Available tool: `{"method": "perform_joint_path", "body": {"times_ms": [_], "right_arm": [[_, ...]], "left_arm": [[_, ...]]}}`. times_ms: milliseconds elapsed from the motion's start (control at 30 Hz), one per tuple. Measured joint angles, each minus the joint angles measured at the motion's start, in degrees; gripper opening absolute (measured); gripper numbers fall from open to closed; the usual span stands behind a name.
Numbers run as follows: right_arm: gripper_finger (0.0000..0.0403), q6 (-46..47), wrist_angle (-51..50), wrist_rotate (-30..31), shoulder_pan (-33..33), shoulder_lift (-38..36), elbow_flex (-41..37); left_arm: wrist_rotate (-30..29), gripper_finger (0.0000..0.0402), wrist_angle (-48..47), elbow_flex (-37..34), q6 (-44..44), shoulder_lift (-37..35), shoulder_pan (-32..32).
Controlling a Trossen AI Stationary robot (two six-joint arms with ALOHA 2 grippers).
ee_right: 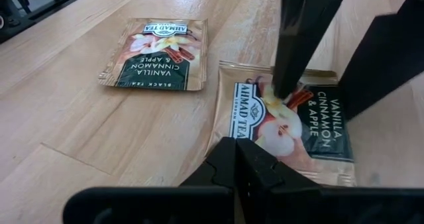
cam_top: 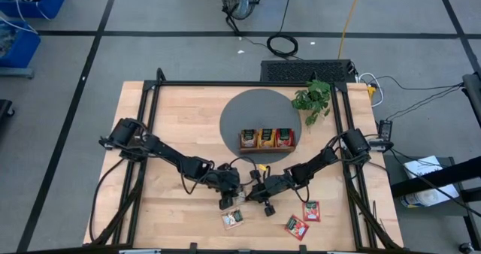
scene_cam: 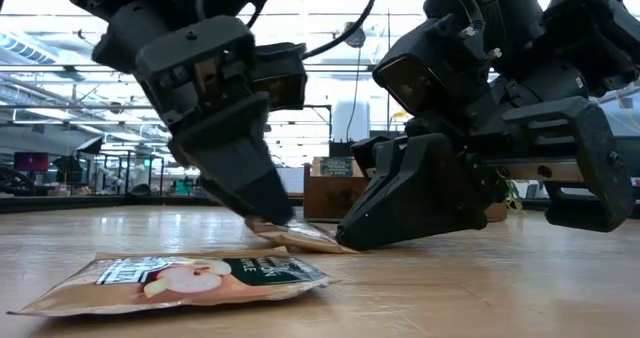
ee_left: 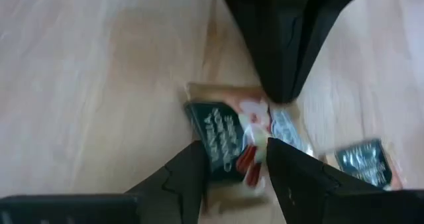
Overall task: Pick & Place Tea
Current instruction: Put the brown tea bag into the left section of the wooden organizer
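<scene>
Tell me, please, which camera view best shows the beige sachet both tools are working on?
The right wrist view: the flat beige vanilla-cinnamon-apple sachet is fully readable. Left wrist shows it blurred, low view just an edge, high view hides it.

You've got a light wood table (cam_top: 173, 126) carrying a grey round mat (cam_top: 259, 115), a plant (cam_top: 314, 98), and 4 loose tea sachets: 2 beige (cam_top: 232, 219) (ee_right: 285, 128), 2 red (cam_top: 311, 210) (cam_top: 296, 227), near the front edge.
</scene>
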Motion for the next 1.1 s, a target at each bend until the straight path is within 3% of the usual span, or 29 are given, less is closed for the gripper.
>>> {"method": "perform_joint_path", "body": {"times_ms": [300,600,833,1100], "right_arm": [[0.0,0.0,-0.19,0.24,0.0,0.0,-0.04],[0.0,-0.32,-0.63,2.63,0.09,0.0,-0.11],[0.0019,-1.49,-0.15,-0.03,0.09,-0.56,-0.11],[0.0054,-0.11,-1.49,-0.16,1.7,-6.26,-1.06]], "left_arm": [[1.07,0.0145,-1.48,0.52,4.36,-0.67,0.59],[1.11,0.0011,-0.3,0.4,9.49,-1.06,0.71],[-2.45,0.0011,-1.14,0.39,13.6,-5.25,-0.44],[-12.58,0.0005,-7.13,0.53,16.46,-12.93,-3.58]]}}
